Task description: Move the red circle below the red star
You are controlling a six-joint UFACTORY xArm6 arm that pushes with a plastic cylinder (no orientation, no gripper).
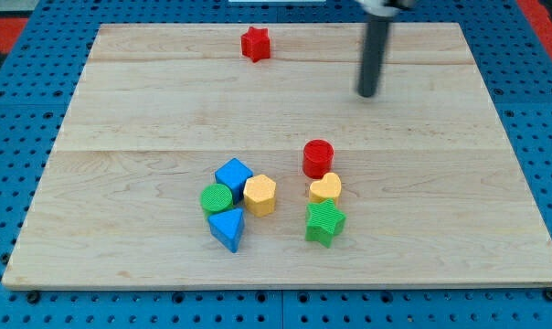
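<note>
A straight dark grey rod, round in section, ends in my tip [367, 94], blunt and dark.

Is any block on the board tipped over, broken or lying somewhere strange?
Nothing stands out. The red star sits alone near the view's top; the red circle stands upright beside the yellow heart. My tip touches no block.

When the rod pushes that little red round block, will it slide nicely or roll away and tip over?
The red circle stands on a flat end and looks squat, so it will probably slide rather than roll or tip. Its round side may let it slip off my tip if pushed off-centre. The yellow heart sits right against it on the view's bottom side, so a push that way would likely shove both.
</note>
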